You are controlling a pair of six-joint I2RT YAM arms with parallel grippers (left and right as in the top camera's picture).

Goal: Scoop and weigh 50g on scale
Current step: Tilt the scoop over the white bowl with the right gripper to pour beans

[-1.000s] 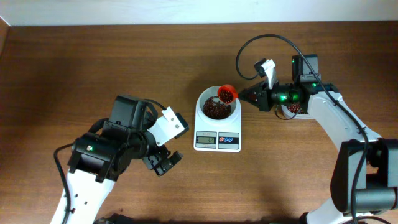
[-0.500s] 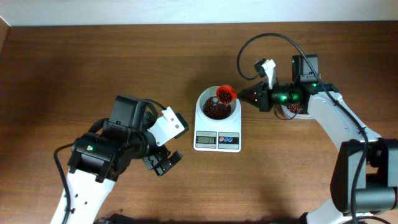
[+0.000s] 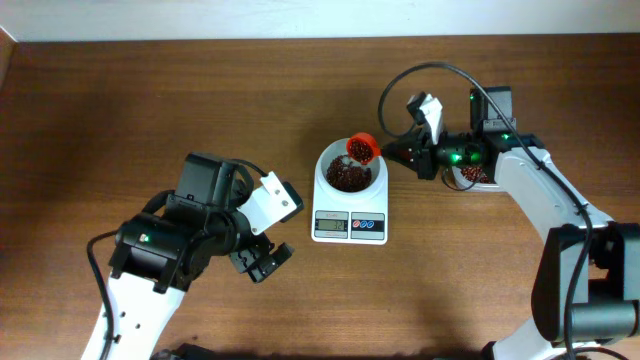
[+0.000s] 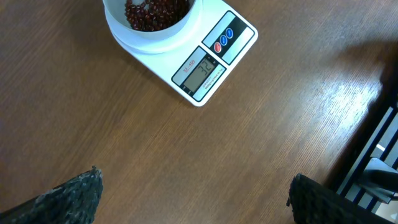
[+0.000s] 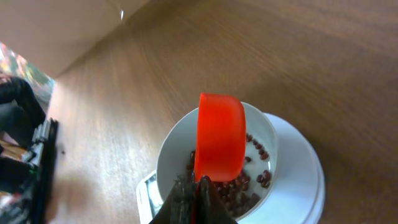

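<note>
The white scale (image 3: 350, 227) stands mid-table with a round white bowl (image 3: 327, 160) on it, holding dark red-brown beans (image 3: 346, 179). My right gripper (image 3: 402, 153) is shut on the handle of an orange scoop (image 3: 362, 149), which hangs over the bowl's far right rim with beans in its cup. In the right wrist view the scoop (image 5: 219, 137) hides part of the bowl (image 5: 268, 132) and beans (image 5: 241, 185) beyond my gripper (image 5: 194, 200). My left gripper (image 3: 262, 262) stands open, left of and nearer than the scale (image 4: 214, 53), over bare wood, its fingertips (image 4: 71, 193) wide apart.
A clear tub (image 3: 468, 176) with beans sits under my right arm, mostly hidden by it. The scale's display (image 4: 198, 70) and its blue and red buttons (image 4: 224, 38) face the table's near edge. A black cable (image 3: 440, 70) loops above the right arm.
The scoop has turned slightly over the bowl's rim. My left arm has not moved.
</note>
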